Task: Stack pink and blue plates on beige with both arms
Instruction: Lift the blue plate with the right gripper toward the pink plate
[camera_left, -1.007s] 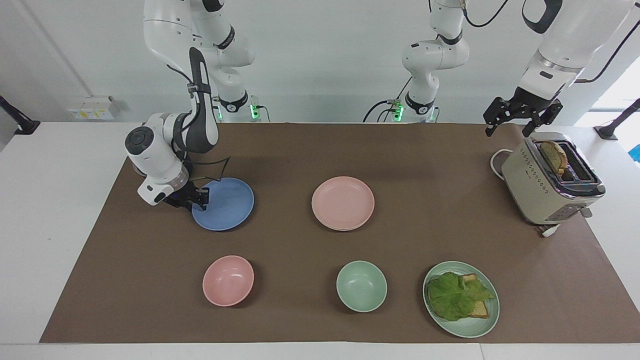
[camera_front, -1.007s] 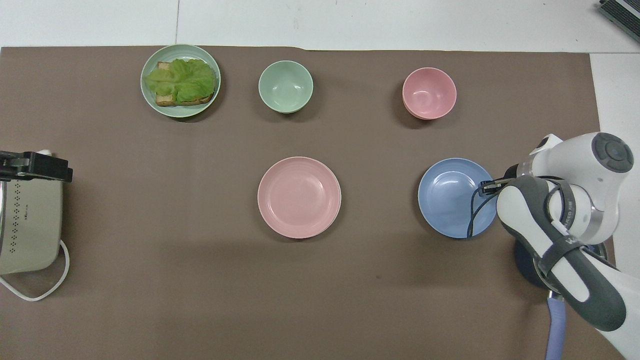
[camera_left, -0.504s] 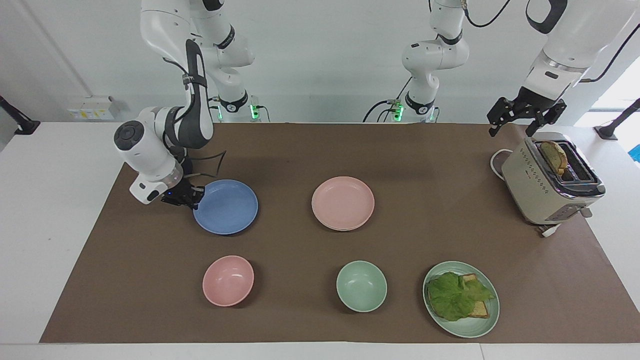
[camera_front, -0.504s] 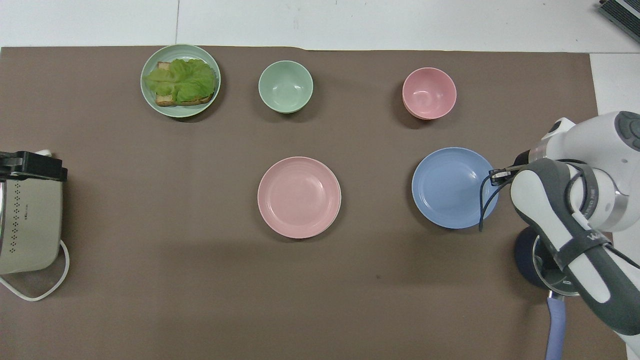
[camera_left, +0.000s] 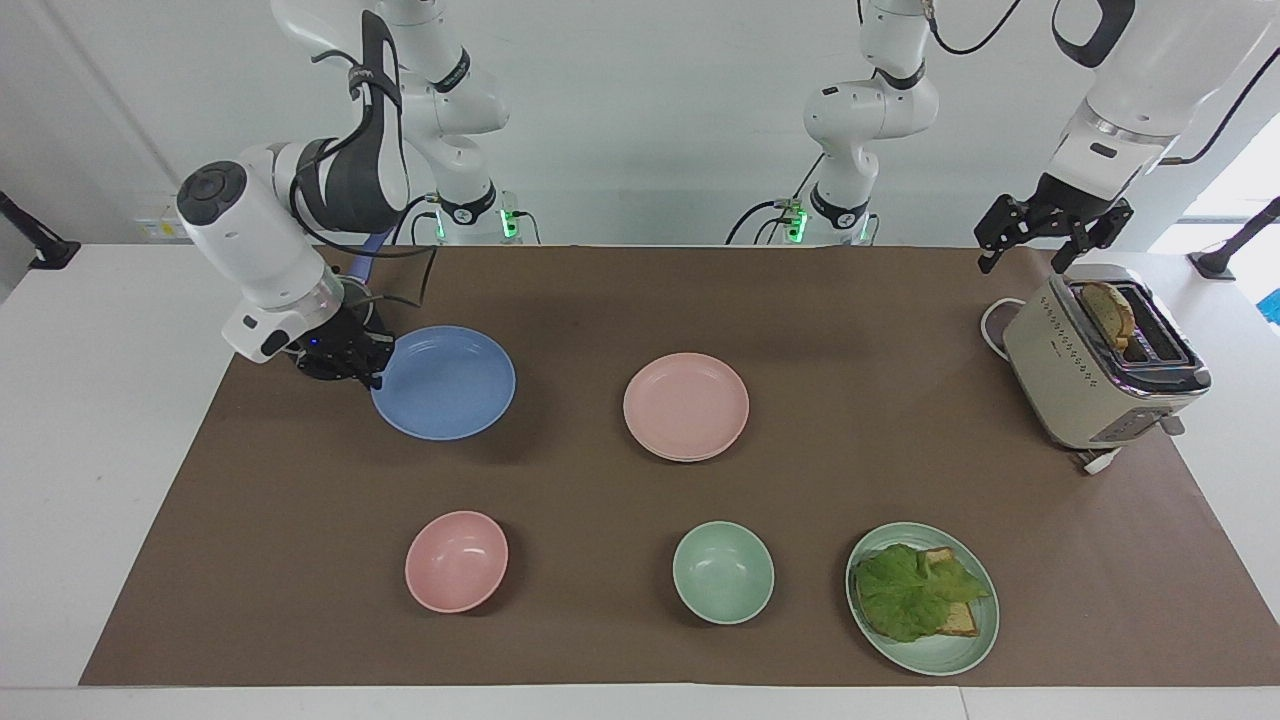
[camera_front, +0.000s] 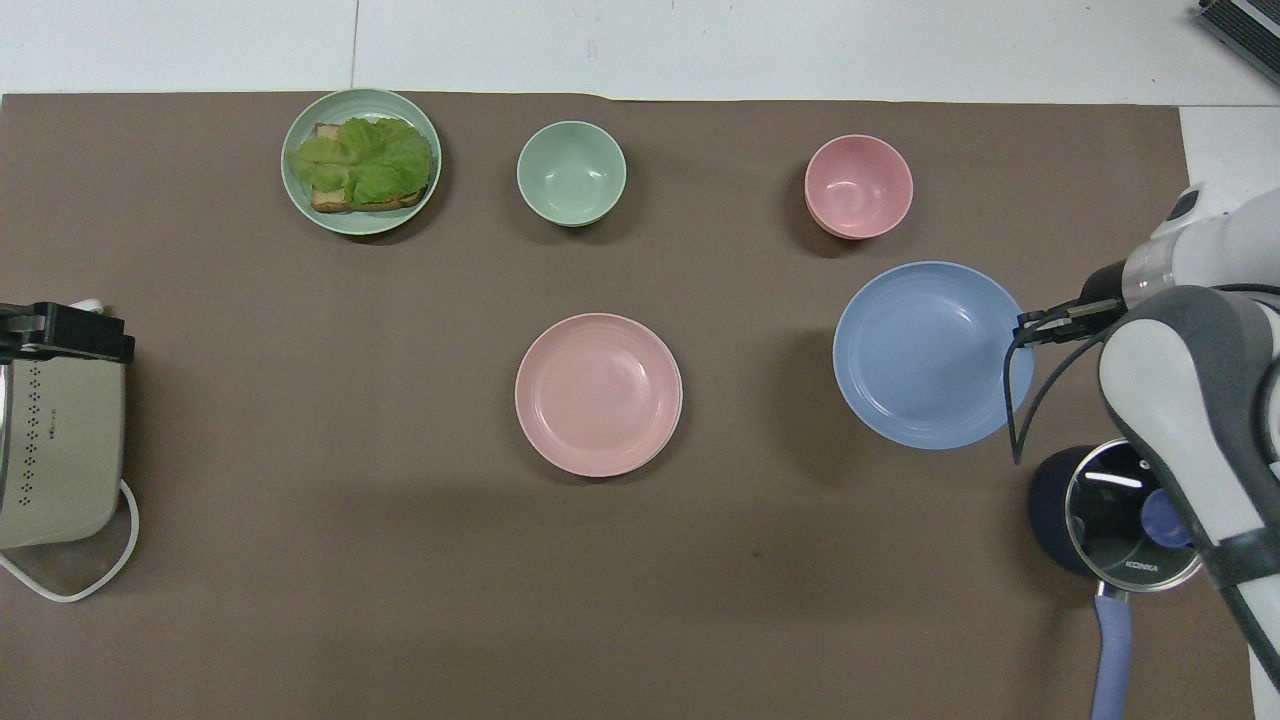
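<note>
At the blue plate's (camera_left: 445, 382) nine o'clock rim, facing view, my right fingers (camera_left: 372, 362) pinch it shut, tilted clear of the desk (camera_left: 850, 440), ready to carry onto the pink plate (camera_left: 686, 405) mid-desk, apparently already atop beige. My left fingers (camera_left: 1045, 243) wait spread above the toaster (camera_left: 1100, 365).
</note>
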